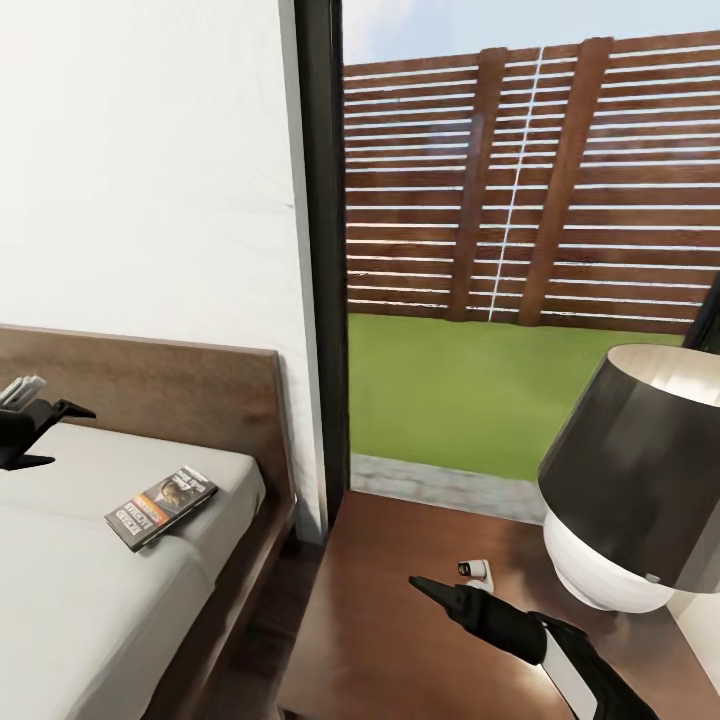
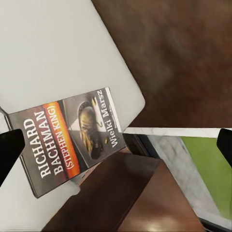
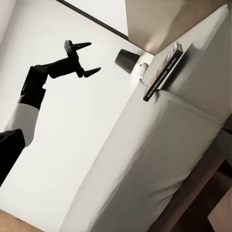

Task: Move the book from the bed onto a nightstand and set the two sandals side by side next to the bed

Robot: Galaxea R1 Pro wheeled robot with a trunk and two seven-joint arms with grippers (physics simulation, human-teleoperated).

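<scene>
Bed of dark brown wood (image 1: 210, 400) with a light-grey mattress fills the lower left of the head view. The small dark grey book with white letters and an orange band (image 1: 160, 507) lies flat on the mattress near the headboard, close to the bed's right edge. The black left gripper (image 1: 48, 435) hangs in the air above the mattress at the left edge of the frame, well apart from the book, with its two fingers spread open. In the lower right of the frame stands the dark-brown wooden nightstand (image 1: 400, 600), just beside the bed. On it sit a white lamp with a dark shade (image 1: 630, 480) and a small white thing (image 1: 475, 571). The black right gripper (image 1: 435, 590) hovers over the nightstand top; I cannot tell if it is open or closed.
</scene>
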